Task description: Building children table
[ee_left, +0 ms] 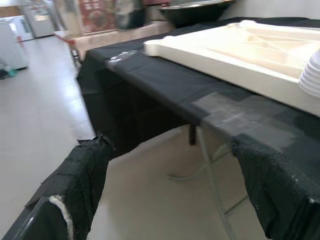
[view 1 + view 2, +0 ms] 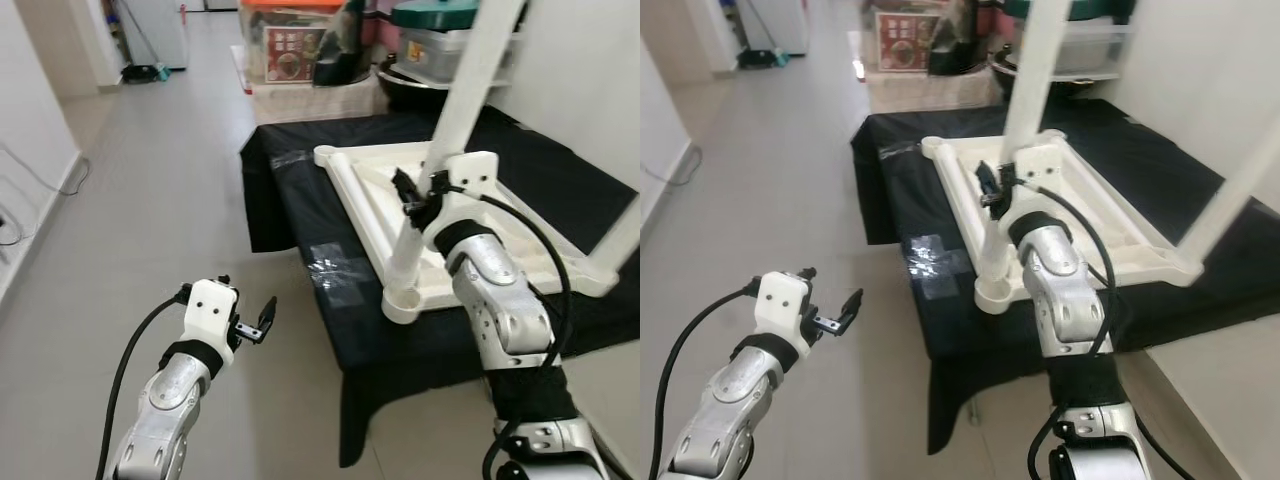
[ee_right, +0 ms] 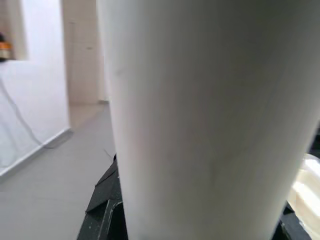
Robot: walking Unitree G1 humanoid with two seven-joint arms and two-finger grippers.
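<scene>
Through the left eye I am seeing the white plastic tabletop (image 2: 470, 225) lying upside down on a black-draped folding table (image 2: 330, 215), with one white leg (image 2: 470, 75) standing up from the socket at its near corner (image 2: 402, 303) and another leg (image 2: 620, 240) rising at the right edge. My right gripper (image 2: 415, 195) is pressing against the near leg partway up, its black fingers sitting on either side of the tube, so I am reading it as clamped on that leg. My left gripper (image 2: 262, 318) is hanging out over the tiled floor (image 2: 150, 200), well apart from the table, with its fingers spread. Behind the table I am making out stacked storage boxes (image 2: 300, 45) and a dark bowl (image 2: 410, 85). The right eye is giving me the same layout: the right gripper (image 2: 992, 185) is on the upright leg (image 2: 1035, 70), and the left gripper (image 2: 845, 310) is open beside the table's draped edge. The left wrist camera is looking between two widely parted black fingers (image 1: 80, 185) toward the table's cloth and the tabletop's rim (image 1: 225, 55), with a patch of clear tape (image 1: 235, 112) on the cloth. The right wrist camera is sitting right up against the white leg (image 3: 210, 115), with a black finger (image 3: 105, 210) showing at its base.
</scene>
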